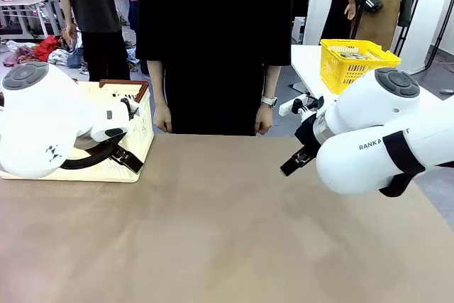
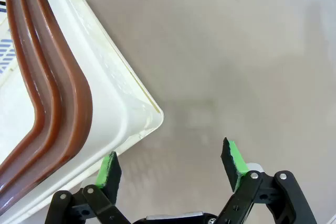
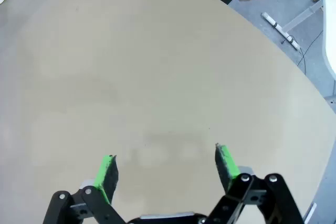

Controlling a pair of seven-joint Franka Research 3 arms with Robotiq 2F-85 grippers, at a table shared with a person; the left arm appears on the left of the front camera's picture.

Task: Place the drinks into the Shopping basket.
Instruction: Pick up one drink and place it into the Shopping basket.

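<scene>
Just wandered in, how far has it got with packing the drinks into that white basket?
Done: cannot tell; the left arm hides the Shopping basket inside. In hand: nothing; the left gripper, beside the basket's corner, and the right gripper, over the table, both hang open and empty. Left: unclear too; the person stands opposite, hands down.

Perhaps shop: yellow basket [image 1: 352, 67], clothing pile [image 1: 44, 47].

Shopping basket [image 1: 144, 131] on table [image 1: 227, 239] left; person [image 1: 213, 33] behind.
</scene>
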